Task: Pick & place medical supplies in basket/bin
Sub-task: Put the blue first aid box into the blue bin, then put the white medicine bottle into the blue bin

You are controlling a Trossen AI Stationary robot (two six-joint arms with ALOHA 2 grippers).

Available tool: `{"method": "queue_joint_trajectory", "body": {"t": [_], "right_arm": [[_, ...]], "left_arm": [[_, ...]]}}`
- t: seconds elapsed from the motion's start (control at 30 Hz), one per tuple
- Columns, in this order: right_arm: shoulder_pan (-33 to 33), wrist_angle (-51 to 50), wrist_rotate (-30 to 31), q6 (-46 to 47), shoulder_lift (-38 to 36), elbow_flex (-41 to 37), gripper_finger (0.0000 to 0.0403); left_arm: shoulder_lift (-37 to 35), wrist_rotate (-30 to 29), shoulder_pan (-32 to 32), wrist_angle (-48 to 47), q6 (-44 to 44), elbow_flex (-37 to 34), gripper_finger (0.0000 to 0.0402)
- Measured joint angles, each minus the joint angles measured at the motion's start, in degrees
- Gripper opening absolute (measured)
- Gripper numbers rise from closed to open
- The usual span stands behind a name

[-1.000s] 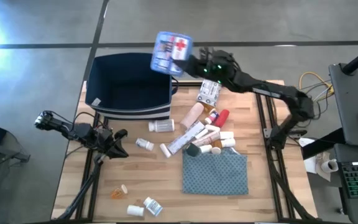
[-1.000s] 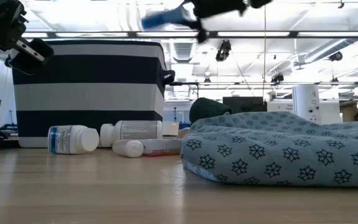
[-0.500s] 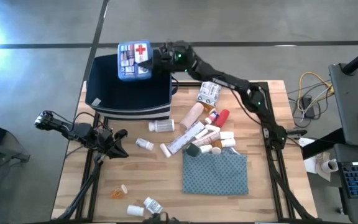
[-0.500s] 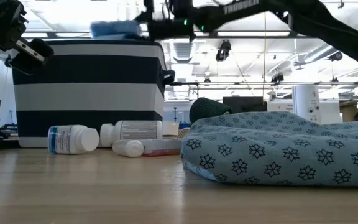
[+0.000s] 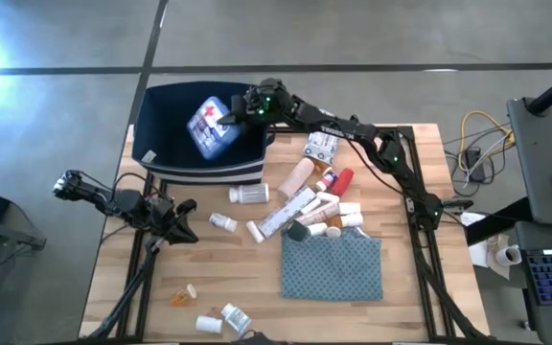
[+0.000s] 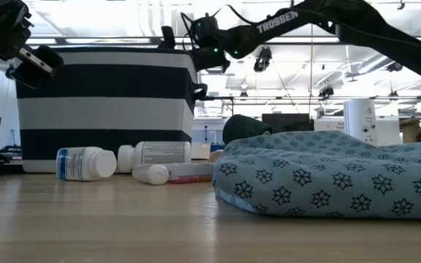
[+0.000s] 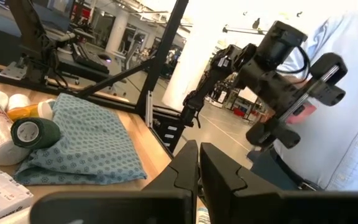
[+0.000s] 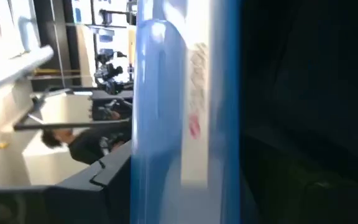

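The blue-and-white box (image 5: 209, 123), marked with a red cross, sits tilted inside the mouth of the navy bin (image 5: 153, 134), below the rim. My right gripper (image 5: 237, 111) reaches over the bin's right rim and is opening around the box. In the low view the bin (image 6: 104, 109) hides the box. Other supplies lie in a heap (image 5: 321, 196) right of the bin, with stray bottles (image 5: 247, 195) and an orange vial (image 5: 182, 295) on the wood. My left gripper (image 5: 182, 222) hovers shut over the table's left part, touching nothing. My right gripper is letting go of the box at its right-hand edge (image 5: 226, 117), coming from the table's right and slanting down over the bin's rim. The box's blue rim (image 8: 166, 124) fills the wrist view edge-on and hides the fingers. The box is tilted; whether it touches the bin's floor I cannot tell.
A teal patterned cloth (image 5: 332, 266) lies near the table's near right, with a small black roll (image 7: 35, 132) beside it. Two white bottles (image 5: 223, 318) lie at the near edge. Bare wood shows between the left gripper and the cloth. A person in a light shirt (image 7: 353, 130) stands beyond the table.
My right gripper carried the box from above the bin's far right corner toward the left, over the bin, then came down into it. The box has tipped and dropped below the rim, so the low view no longer shows it.
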Motion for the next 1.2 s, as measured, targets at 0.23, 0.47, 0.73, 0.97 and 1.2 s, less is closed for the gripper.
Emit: {"method": "queue_joint_trajectory", "body": {"t": [0.23, 0.47, 0.73, 0.97, 1.2], "right_arm": [[0.06, -18.27, 0.01, -13.14, -1.02, 6.02, 0.0276], [-1.30, -40.12, 7.86, -28.41, -3.27, 8.97, 0.0283], [1.69, -36.53, 27.72, -52.98, -14.15, 9.34, 0.0283], [11.71, -40.38, 65.03, -82.97, -22.63, 9.04, 0.0283], [12.98, -56.30, 53.42, -74.96, -25.32, 8.84, 0.0272]], "left_arm": [[-0.02, 0.05, 0.00, 0.02, -0.01, 0.00, 0.0000], [0.22, 0.04, 0.00, 0.00, 0.01, 0.00, 0.0000], [0.39, -10.48, 0.09, 2.65, 2.36, 0.02, 0.0000], [0.35, -20.93, 0.11, 15.92, -10.74, 0.13, 0.0000], [0.49, -33.56, 0.10, 28.51, -14.09, 0.15, 0.0000]]}}
